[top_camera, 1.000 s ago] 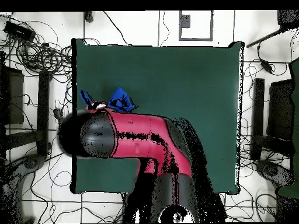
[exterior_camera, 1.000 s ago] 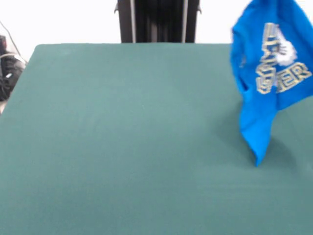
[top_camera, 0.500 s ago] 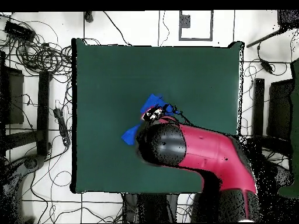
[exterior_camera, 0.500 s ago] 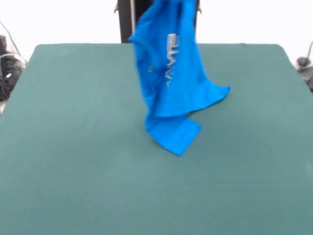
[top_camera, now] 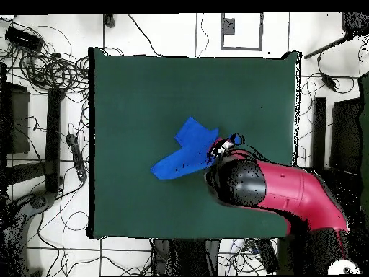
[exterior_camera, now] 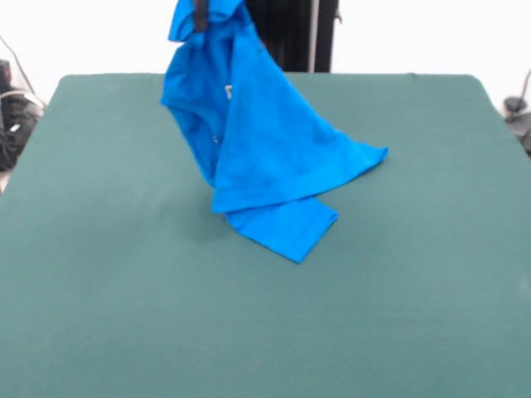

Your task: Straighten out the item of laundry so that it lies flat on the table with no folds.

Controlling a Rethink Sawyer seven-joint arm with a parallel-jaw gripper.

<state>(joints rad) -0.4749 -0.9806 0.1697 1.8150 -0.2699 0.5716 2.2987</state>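
Note:
The item of laundry [exterior_camera: 257,157], a bright blue T-shirt, hangs by one end from my gripper [exterior_camera: 199,12] at the top of the front view. Its lower half drapes in folds onto the dark green table [exterior_camera: 99,265], and one flap lies flat toward the near side. The print is hidden. Seen from overhead, the shirt [top_camera: 184,151] spreads left of my gripper [top_camera: 223,146], near the middle of the table [top_camera: 130,86]. The red arm [top_camera: 288,191] reaches in from the lower right. My gripper is shut on the shirt's raised end.
Cables [top_camera: 43,68] and black stands [top_camera: 54,137] lie on the floor around the table in the overhead view. Dark gear [exterior_camera: 12,116] sits just off the table's left edge in the front view.
My gripper has carried the shirt from the right side to left of centre in the front view. The hem has settled on the table and the cloth has fanned out.

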